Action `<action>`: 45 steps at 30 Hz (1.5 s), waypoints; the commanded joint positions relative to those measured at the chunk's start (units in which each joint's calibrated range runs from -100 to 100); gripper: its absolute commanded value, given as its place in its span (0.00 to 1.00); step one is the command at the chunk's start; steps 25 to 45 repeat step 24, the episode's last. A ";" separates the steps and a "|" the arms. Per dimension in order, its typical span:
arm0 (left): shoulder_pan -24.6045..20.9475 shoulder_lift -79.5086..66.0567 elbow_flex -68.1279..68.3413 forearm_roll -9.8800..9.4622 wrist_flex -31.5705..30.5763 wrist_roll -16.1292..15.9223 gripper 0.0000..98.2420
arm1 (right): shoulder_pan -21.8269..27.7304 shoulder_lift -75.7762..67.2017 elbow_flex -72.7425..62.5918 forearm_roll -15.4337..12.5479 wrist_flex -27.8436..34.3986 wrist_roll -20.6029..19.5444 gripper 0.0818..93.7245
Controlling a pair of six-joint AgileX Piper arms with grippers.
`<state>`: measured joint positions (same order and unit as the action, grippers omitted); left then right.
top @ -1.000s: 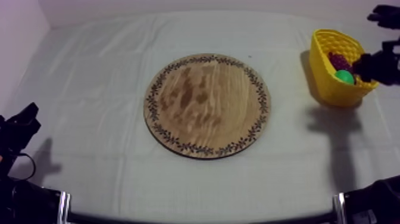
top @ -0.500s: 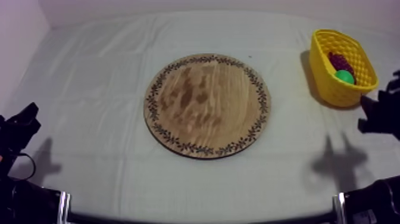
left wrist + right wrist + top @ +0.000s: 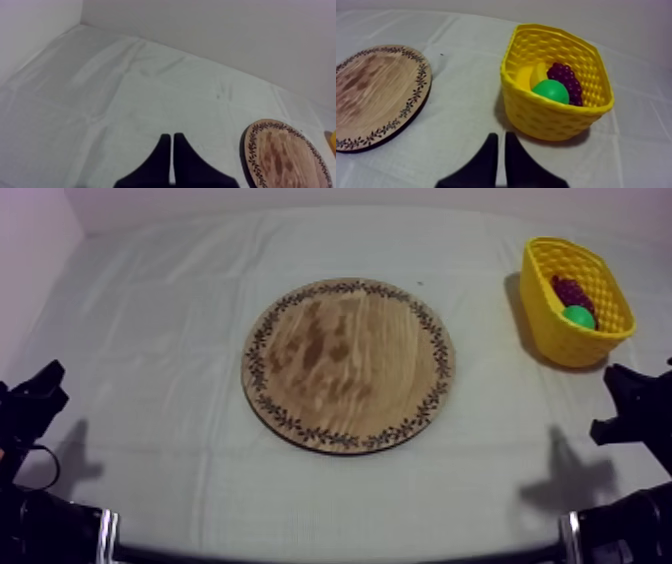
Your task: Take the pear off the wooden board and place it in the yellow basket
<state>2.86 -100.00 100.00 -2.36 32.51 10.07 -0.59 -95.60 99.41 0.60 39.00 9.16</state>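
the pear lies in the yellow basket, a green ball touching the bunch of grapes and the banana. the round wooden board is bare. the right gripper has its 2 fingers pressed together in a narrow wedge, holding nothing, near the basket's wall. 1 s ago it hung over the basket's rim; since then it has drawn back to the table's right edge in the top view, just below the basket. the left gripper, fingers likewise together, has not moved from its low spot at the left, over the cloth.
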 commanded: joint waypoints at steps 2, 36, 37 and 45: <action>0.00 0.00 0.00 -0.01 -0.01 0.01 0.00 | -0.07 -0.04 0.20 -0.91 -0.32 2.98 0.01; 0.00 0.00 0.00 -0.01 -0.01 0.02 0.00 | -0.10 -0.07 0.37 -1.31 -0.45 1.61 0.01; 0.00 0.00 0.00 -0.01 -0.01 0.02 0.00 | -0.10 -0.07 0.37 -1.31 -0.45 1.61 0.01; 0.00 0.00 0.00 -0.01 -0.01 0.02 0.00 | -0.10 -0.07 0.37 -1.31 -0.45 1.61 0.01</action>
